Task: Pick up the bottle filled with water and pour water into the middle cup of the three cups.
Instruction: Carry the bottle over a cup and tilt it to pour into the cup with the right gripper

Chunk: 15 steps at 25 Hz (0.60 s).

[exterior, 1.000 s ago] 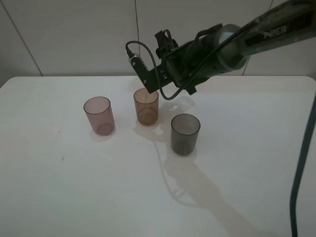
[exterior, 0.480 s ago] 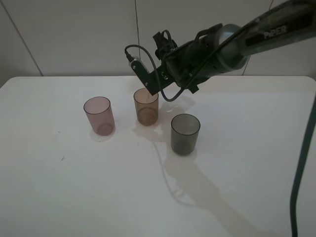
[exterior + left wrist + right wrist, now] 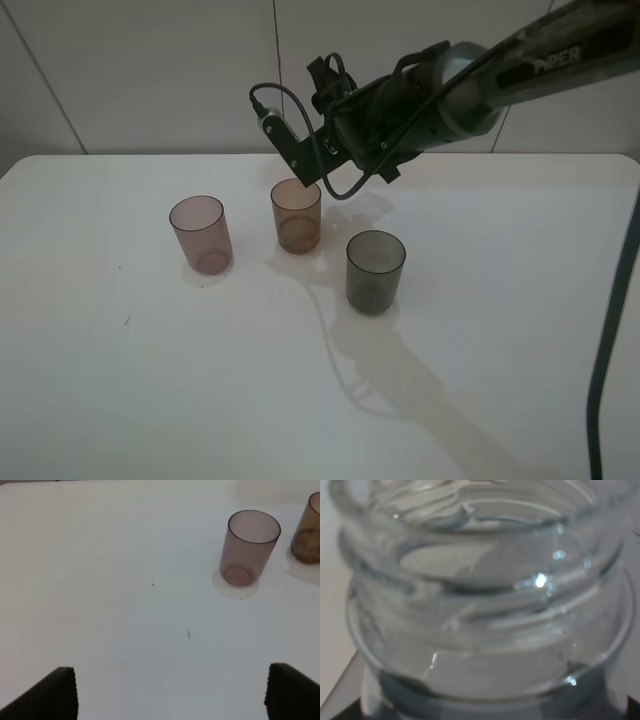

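Okay, right gripper [image 3: 305, 160] hangs over the far part of the table [image 3: 150, 380], just above and slightly behind the middle cup [image 3: 296, 215], with its arm reaching in from the far right. Its jaws hold the bottle [image 3: 485, 605]. In the right wrist view the clear threaded neck, uncapped, fills nearly the whole picture, with dark gripper parts around its base. From the high view I can't pick the clear bottle out against the black gripper, so I can't tell its tilt.

Middle cup is amber-brown, upright, open mouth up. I can't tell how much water is in it. Pink cup [image 3: 201, 234] stands to its left, grey cup [image 3: 375, 270] to its right and nearer to me. All three are upright and apart, none touching.

Left gripper [image 3: 175, 695] hovers over bare table on the left side, jaws wide, nothing between them. Only its two dark fingertips [image 3: 60, 695] show in the left wrist view. That view also catches the pink cup well ahead of the jaws and a slice of the amber one beside it. I don't see this gripper in the high view.
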### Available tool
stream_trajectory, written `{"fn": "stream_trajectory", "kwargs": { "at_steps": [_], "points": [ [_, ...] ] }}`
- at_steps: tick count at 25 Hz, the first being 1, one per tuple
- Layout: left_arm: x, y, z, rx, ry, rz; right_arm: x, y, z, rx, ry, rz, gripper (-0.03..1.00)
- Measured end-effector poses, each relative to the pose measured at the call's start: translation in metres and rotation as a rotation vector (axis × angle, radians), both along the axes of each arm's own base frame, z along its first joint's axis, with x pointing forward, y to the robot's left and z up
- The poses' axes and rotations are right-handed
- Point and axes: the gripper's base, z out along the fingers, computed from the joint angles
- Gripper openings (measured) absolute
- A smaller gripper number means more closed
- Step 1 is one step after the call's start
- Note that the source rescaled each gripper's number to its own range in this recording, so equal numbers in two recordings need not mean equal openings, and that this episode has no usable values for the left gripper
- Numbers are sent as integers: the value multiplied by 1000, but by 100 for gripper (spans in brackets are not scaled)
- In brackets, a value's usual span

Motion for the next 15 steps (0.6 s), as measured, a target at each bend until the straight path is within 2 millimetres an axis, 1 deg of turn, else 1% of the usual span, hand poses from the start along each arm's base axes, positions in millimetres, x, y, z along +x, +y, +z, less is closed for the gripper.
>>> {"fn": "stream_trajectory", "kwargs": {
  "at_steps": [15],
  "points": [
    [0,0,0,0,0,0,0,1,0,-63,3,38,0]
  ]
}}
